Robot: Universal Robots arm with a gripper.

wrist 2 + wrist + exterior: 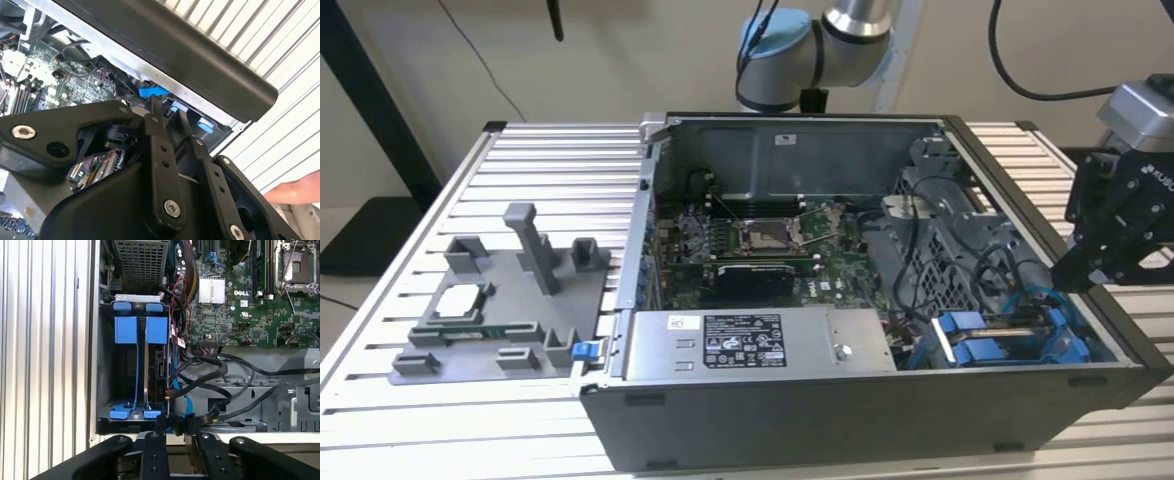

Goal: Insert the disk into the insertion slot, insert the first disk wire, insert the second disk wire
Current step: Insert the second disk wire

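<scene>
**Checking the disk: seated in its slot, both wires left to do**

Your disk stands on edge in the drive cage, in the slot nearer the motherboard. Its blue carrier sits level with the second carrier beside it, so you can judge the first step done.

Just beside the disk, a blue wire and a bundle of black cables trail across the case floor. Neither seems plugged into the disk, though the connectors are hard to make out, so count both wire steps as left.

Your hand hovers at the end of the cage with the smaller blue tabs, close to the blue wire. Its fingers are fully open with nothing visibly between them.

In the exterior view the hand hangs over the edge of the computer case on the exterior view's right. The case lies open on the slatted worktop.
</scene>
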